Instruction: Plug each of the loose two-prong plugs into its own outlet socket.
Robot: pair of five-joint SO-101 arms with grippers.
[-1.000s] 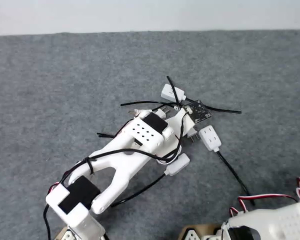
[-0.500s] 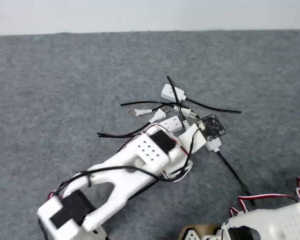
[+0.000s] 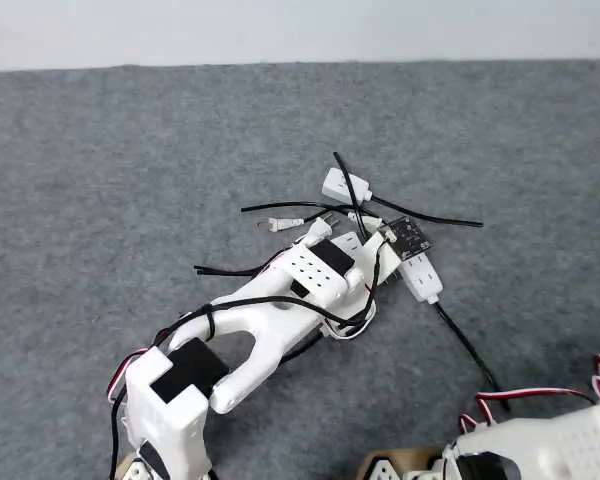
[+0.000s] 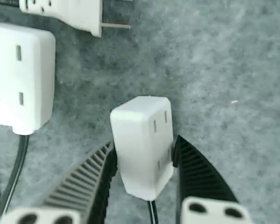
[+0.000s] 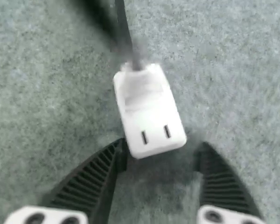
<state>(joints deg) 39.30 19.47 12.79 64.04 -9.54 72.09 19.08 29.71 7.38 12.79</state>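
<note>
From above, the left arm (image 3: 270, 320) stretches from the lower left of the frame to a tangle of white connectors and black cords at the centre of the grey bench (image 3: 110, 170). One boxy socket (image 3: 335, 185) lies at the top of the tangle and another (image 3: 420, 275) to its right. The right arm (image 3: 550, 445) sits in the lower right corner. In the left wrist view, the left end effector (image 4: 143, 145) is half open around an outlet socket (image 4: 142, 130), one finger on either side of it; a wider socket block (image 4: 18, 79) and a two-prong plug (image 4: 74, 14) lie beyond it. In the right wrist view, the right end effector (image 5: 162, 148) is released, its fingers spread around the slotted end of a corded socket (image 5: 149, 112) on the bench.
</note>
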